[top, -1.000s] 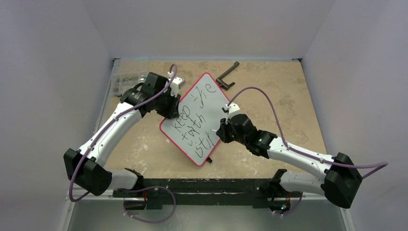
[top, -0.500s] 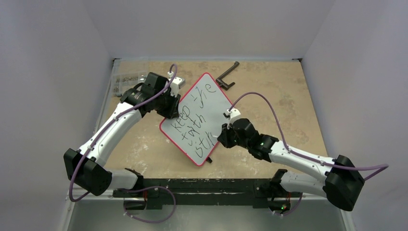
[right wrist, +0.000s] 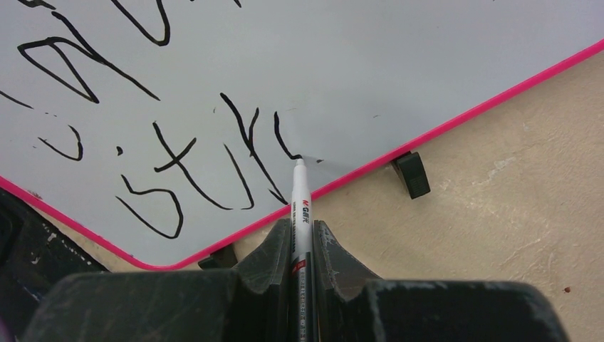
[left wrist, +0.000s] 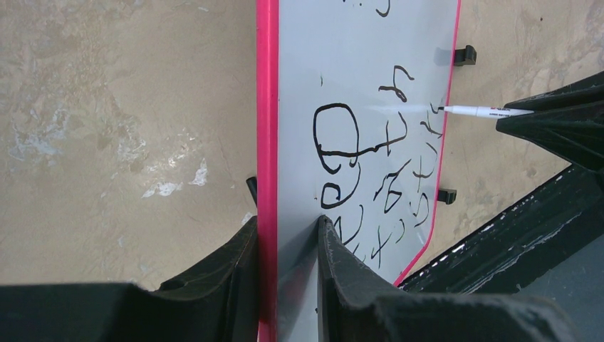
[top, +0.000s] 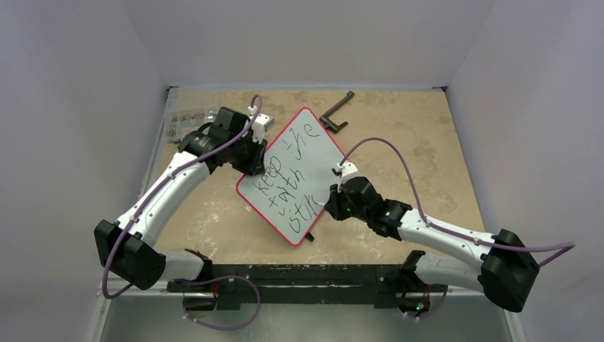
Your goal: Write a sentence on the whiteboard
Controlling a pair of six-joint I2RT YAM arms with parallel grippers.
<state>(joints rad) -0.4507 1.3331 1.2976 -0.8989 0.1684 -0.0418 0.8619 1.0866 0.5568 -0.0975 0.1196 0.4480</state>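
The red-rimmed whiteboard (top: pixel 317 149) lies diagonally in the middle of the tan table. My left gripper (top: pixel 256 168) is shut on its left rim, one finger on each side of the edge (left wrist: pixel 288 226). The sentence (top: pixel 288 187) is black handwriting in three lines, the last line ending near the board's lower right rim (right wrist: pixel 178 178). My right gripper (right wrist: pixel 303 226) is shut on a white marker (right wrist: pixel 299 196). The marker's black tip touches the whiteboard (right wrist: pixel 399 64) at the foot of the newest stroke, close to the rim. The left wrist view shows the marker (left wrist: pixel 477 110) reaching in from the right.
A black L-shaped tool (top: pixel 336 112) lies behind the board's far corner. A clear box of small metal parts sits at the back left. The board's black feet (right wrist: pixel 412 174) stick out under its right rim. A black rail (top: pixel 299 274) runs along the table's near edge.
My right gripper has shifted slightly toward the near edge with the marker, and one more stroke stands at the end of the third line. The left gripper and the board have not moved.
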